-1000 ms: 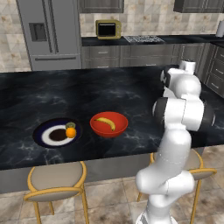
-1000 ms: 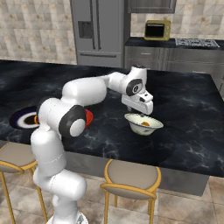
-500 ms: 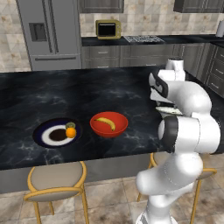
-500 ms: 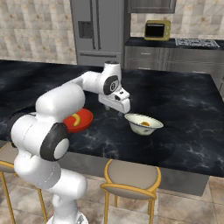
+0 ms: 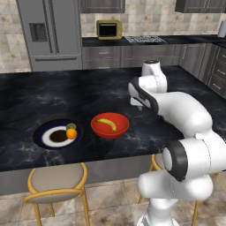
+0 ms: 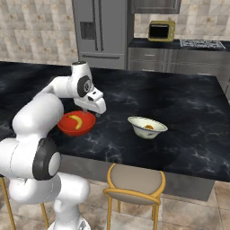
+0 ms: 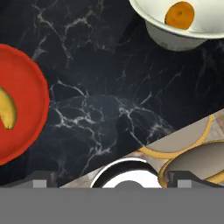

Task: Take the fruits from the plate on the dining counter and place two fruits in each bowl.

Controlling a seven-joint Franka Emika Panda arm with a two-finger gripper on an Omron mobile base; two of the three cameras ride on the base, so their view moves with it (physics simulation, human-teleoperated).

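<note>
The gripper (image 6: pixel 98 111) hangs above the dining counter (image 6: pixel 179 103), left of centre in the right base view, between the red bowl (image 6: pixel 76 123) and the cream-white bowl (image 6: pixel 147 127). Its jaws stand spread wide and hold nothing.

Red bowl: lies just beside the gripper, at the left edge of the hand view (image 7: pixel 19 103). It contains the banana (image 5: pixel 107 124).

Cream-white bowl: sits apart from the gripper, at the upper right of the hand view (image 7: pixel 175 26). It contains one orange fruit (image 7: pixel 179 14).

Plate (image 5: pixel 58 134): rests at the lower left of the left base view, just beside the red bowl and on the far side of it from the gripper. A second orange fruit (image 5: pixel 71 133) lies on the plate's right part, with the olive-green fruit (image 5: pixel 70 126) touching it behind.

Two stools (image 5: pixel 56 184) with tan seats stand below the counter's front edge.
</note>
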